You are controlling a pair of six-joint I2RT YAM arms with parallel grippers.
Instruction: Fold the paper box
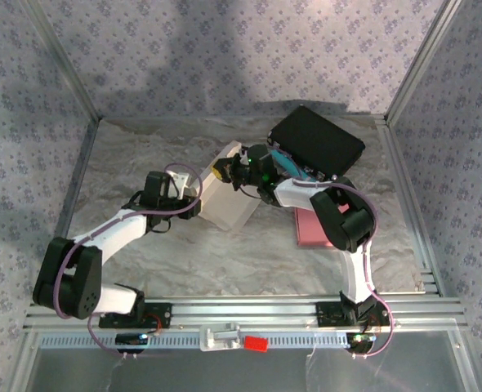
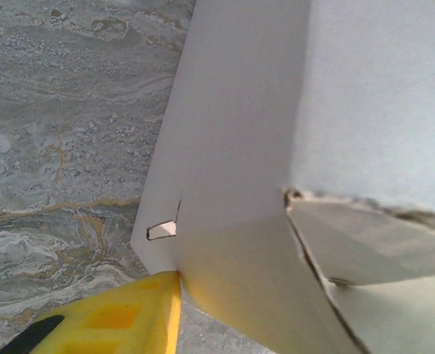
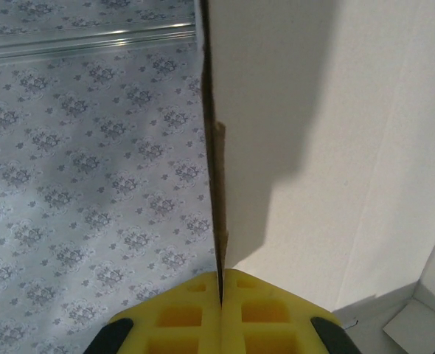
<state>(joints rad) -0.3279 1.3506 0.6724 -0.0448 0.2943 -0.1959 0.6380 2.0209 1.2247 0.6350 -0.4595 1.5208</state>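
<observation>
Looking light, thin and quick to crease (so best pinched along a panel edge), the paper box [image 1: 229, 198] stands at the middle of the tabletop [image 1: 143, 155], the right pincer [image 3: 221, 286] clenched on one edge, while whether the left pincer [image 1: 197, 190] grips it I cannot tell.

Under right arm [image 1: 343, 216], pink sheet [image 1: 306, 230] half hidden; paper box [image 2: 239, 147] cropped by frame edges.

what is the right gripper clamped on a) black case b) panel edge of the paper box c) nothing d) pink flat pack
b, the right wrist view shows the right gripper closed on the thin edge of a paper box panel
</observation>
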